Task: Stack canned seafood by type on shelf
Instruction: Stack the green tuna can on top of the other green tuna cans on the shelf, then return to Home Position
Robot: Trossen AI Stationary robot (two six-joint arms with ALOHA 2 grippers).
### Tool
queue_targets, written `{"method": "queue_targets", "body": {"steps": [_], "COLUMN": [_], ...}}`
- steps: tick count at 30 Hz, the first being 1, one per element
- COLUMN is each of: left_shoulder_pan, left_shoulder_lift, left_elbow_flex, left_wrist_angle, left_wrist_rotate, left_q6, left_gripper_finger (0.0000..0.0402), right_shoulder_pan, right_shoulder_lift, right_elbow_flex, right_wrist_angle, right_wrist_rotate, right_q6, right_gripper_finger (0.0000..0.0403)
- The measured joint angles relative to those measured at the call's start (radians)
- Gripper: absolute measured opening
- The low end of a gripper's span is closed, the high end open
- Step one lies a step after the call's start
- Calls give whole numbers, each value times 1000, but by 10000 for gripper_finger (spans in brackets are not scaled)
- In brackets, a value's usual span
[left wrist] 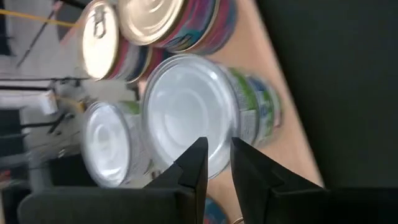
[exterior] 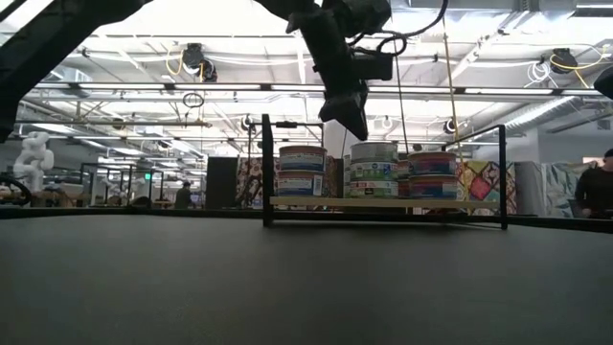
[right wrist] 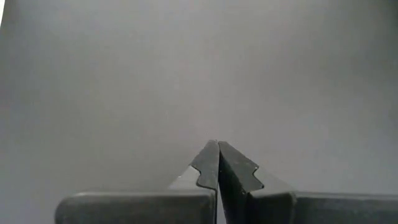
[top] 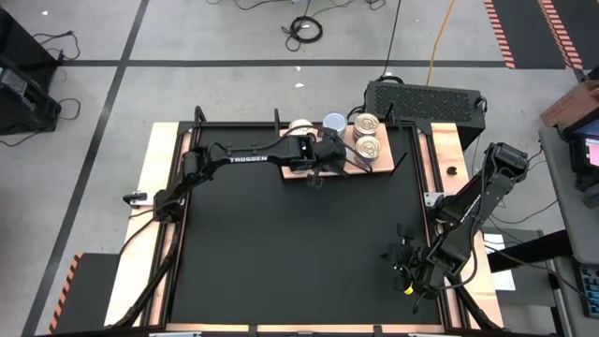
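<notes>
Several tins [left wrist: 186,112] sit stacked by kind on the shelf [left wrist: 292,143], just beyond the left gripper [left wrist: 216,163], whose fingers stand slightly parted and empty. The right gripper [right wrist: 217,163], fingers pressed together, waits well apart.

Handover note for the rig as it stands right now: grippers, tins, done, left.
Left gripper: over the shelf, fingers a narrow gap apart, nothing between them, above a pale-topped tin.
Right gripper: shut, empty, parked over the mat at the table's right front.
Tins: all seen are on the shelf, in stacks. Gold-topped stacks at the right, pale-topped ones left of them; a white-topped one shows past the left arm.
Done: no tins on the mat.
Left: check the stacks under the left arm are sorted by type, then retract it.
</notes>
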Motion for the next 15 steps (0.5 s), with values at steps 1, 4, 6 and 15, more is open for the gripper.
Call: {"method": "queue_targets", "body": {"steps": [1,4,6,15], "left_shoulder_pan": [-3,-14,-23,-74], "left_shoulder_lift": [0,0,0,-85], "left_elbow_flex": [0,0,0,5], "left_wrist_angle": [1,12,11,-36], "left_wrist_rotate": [-16,-21,-21,-89], "left_q6": [0,0,0,-84], "left_gripper_finger": [72,72,72,73], "right_shoulder_pan": [0,0,0,0], "right_shoulder_lift": [0,0,0,-1], "right_elbow_flex": [0,0,0,6], "right_wrist_angle": [0,0,0,9], "right_wrist_rotate": [0,0,0,0], "right_q6": [0,0,0,-1], "right_gripper_finger": [0,0,0,0]}}
